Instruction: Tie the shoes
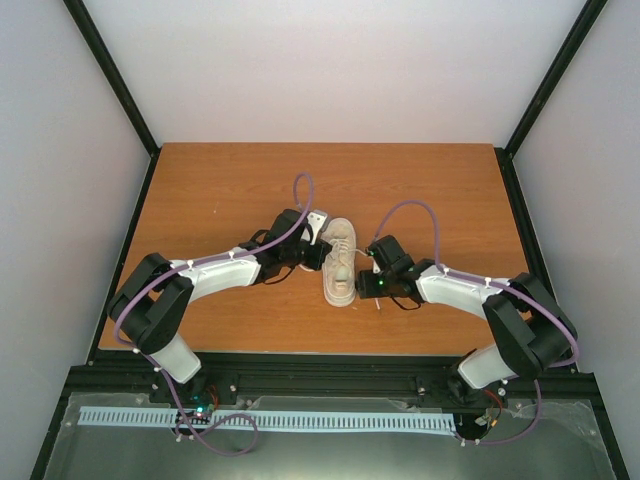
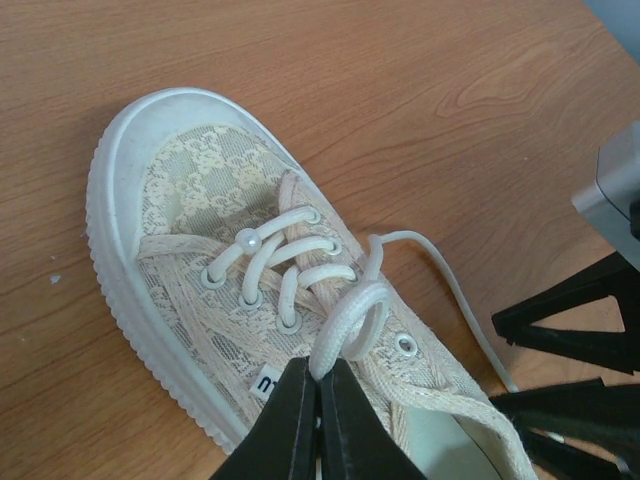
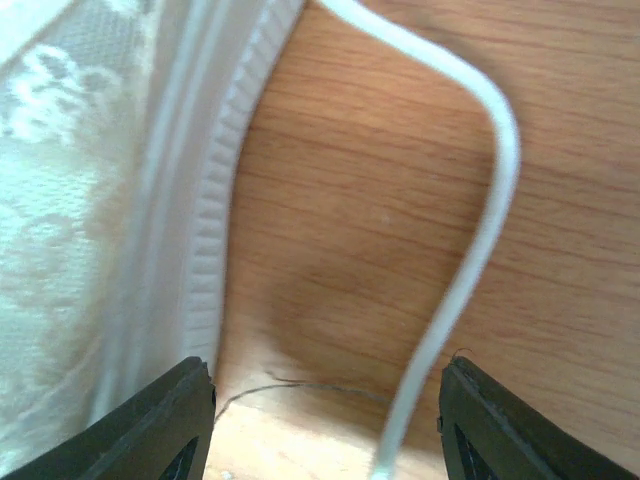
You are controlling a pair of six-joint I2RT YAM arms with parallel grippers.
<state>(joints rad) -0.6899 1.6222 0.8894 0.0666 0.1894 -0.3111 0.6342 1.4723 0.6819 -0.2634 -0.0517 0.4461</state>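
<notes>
The cream lace-patterned shoe [image 1: 340, 264] lies mid-table, toe away from the arms. In the left wrist view the shoe [image 2: 190, 200] fills the frame. My left gripper [image 2: 322, 378] is shut on the base of a white lace loop [image 2: 358, 312] standing over the upper eyelets. Its place from above is the shoe's left side [image 1: 320, 254]. My right gripper [image 1: 373, 278] sits low at the shoe's right side. Its jaws [image 3: 325, 405] are open, with the ribbed sole [image 3: 215, 210] by the left finger [image 3: 180, 410]. A loose lace strand [image 3: 478, 250] runs down between the fingers, untouched.
The wooden table [image 1: 220, 190] is ringed by a black frame and white walls. My right gripper's black fingers [image 2: 570, 320] show at the right edge of the left wrist view, next to a free lace end [image 2: 455, 285] trailing across the wood.
</notes>
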